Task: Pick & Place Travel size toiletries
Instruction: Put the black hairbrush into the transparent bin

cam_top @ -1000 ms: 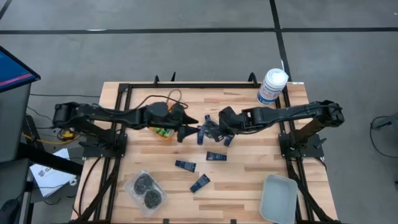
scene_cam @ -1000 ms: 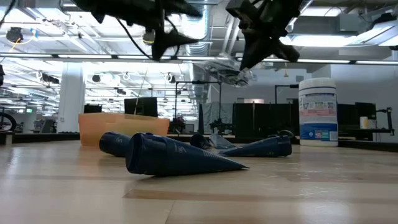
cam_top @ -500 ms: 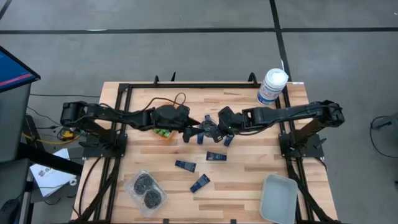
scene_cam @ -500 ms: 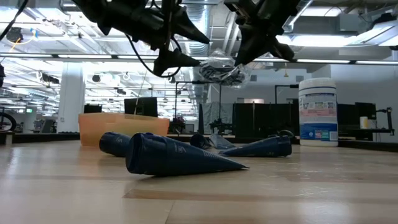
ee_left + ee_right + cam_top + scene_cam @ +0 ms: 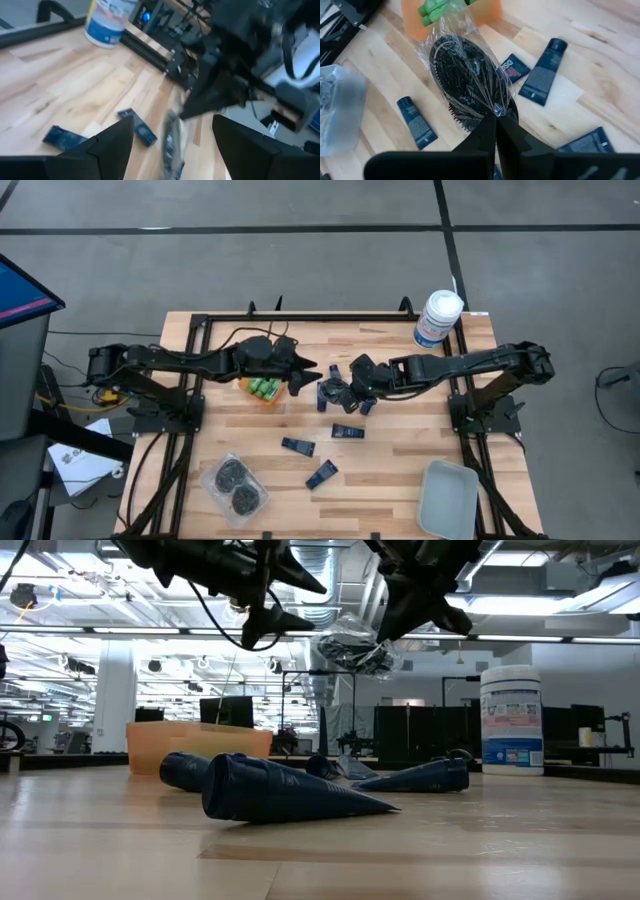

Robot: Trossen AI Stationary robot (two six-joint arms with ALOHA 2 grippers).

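Observation:
My right gripper [image 5: 496,120] is shut on a clear packet [image 5: 467,75] with a black round piece inside, and holds it above the table's middle [image 5: 330,392]. My left gripper [image 5: 305,376] is open and hangs in the air just left of that packet, its fingers wide apart in the left wrist view [image 5: 173,120]. An orange bin [image 5: 262,390] under the left arm holds small green bottles [image 5: 436,7]. Several flat navy tubes [image 5: 347,431] lie on the wood. Two more packets [image 5: 233,485] rest near the table's near-left corner. My right gripper pinches the clear packet by its edge [image 5: 492,111] between the two fingertips. In the low view the fingers [image 5: 400,610] slant down toward the table's left. The packet [image 5: 352,650] juts out beyond the fingertips, lifted clear of the table.
A large white canister with a blue label [image 5: 437,318] stands at the far right corner. A grey tray [image 5: 447,498] sits at the near right edge. Black frame rails [image 5: 300,316] run along the far edge. Bare wood lies between the tubes and the tray.
My left gripper reached right toward the held packet, then drew back a little toward the left and far side, staying open. My right gripper carried the packet slightly left, still shut on it.

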